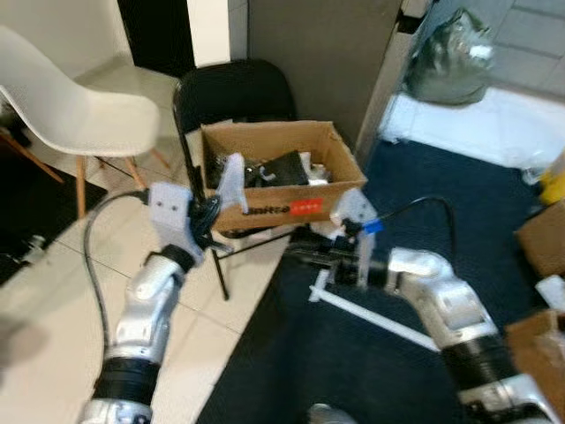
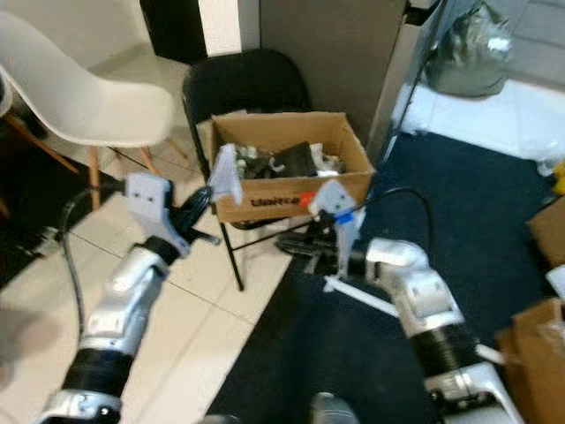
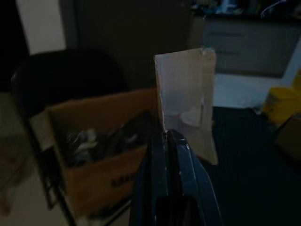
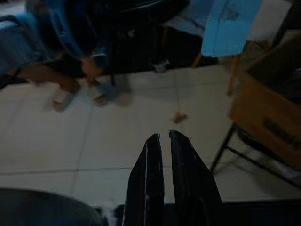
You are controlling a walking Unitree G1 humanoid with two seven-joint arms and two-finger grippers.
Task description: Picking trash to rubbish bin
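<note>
Cardboard scrap (image 3: 186, 101) pinched in left gripper (image 3: 170, 136) fingers; right gripper (image 4: 164, 139) fingers nearly closed, empty; sandalled feet (image 4: 77, 92).

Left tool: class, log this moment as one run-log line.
left tool: shut on cardboard scrap | cardboard box: on black chair, just ahead | right tool: empty, near-shut, over tiles

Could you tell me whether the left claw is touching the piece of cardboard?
Touching. In the left wrist view the left claw has its fingers closed on the lower edge of the cardboard piece, which stands upright from the fingertips.
</note>
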